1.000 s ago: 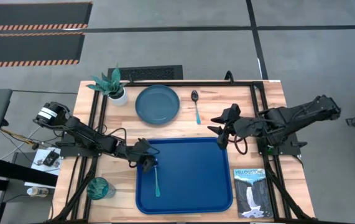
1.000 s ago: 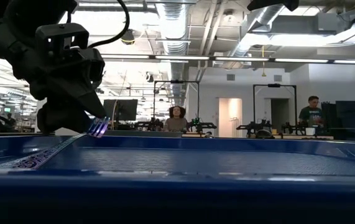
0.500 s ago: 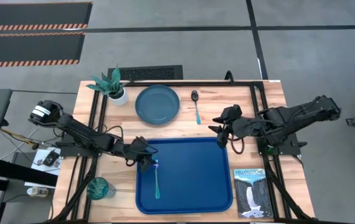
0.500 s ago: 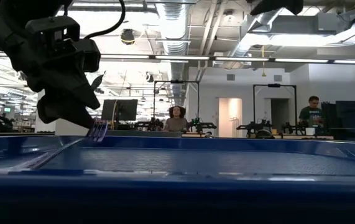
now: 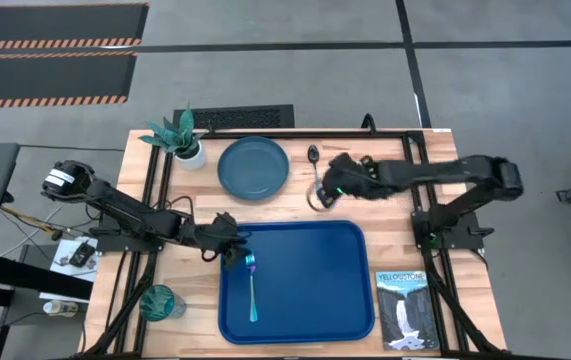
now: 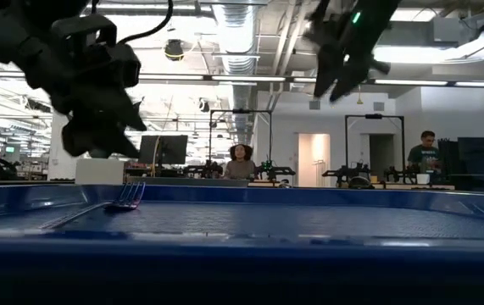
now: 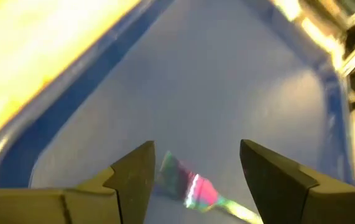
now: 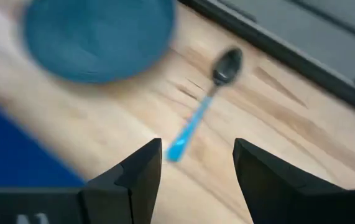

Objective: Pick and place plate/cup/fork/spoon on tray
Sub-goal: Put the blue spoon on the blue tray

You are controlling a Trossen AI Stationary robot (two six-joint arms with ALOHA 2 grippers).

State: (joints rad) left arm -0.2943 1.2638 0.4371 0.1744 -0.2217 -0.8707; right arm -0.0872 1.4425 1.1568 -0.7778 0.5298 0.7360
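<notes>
The blue-handled fork (image 5: 251, 288) lies flat in the left part of the blue tray (image 5: 315, 290), its tines (image 7: 189, 186) toward the far side. My left gripper (image 5: 237, 256) hovers open just above the tines, touching nothing. The spoon (image 8: 205, 106) lies on the wood beyond the tray, its dark bowl (image 5: 313, 154) toward the far edge. My right gripper (image 5: 319, 195) hangs open over the spoon's handle end, clear of it. The teal plate (image 5: 253, 167) sits on the wood left of the spoon. The cup (image 5: 159, 301) stands left of the tray.
A white pot with a teal plant (image 5: 180, 138) stands at the far left. A waterfall-cover book (image 5: 403, 308) lies right of the tray near the front edge. Black frame rails (image 5: 413, 180) run along both table sides.
My right gripper has swung toward the table's far left and come down, tipping downward, from beside the tray's far right corner to over the spoon. My left gripper has risen off the fork; the fork's tine end, raised before, now lies on the tray floor.
</notes>
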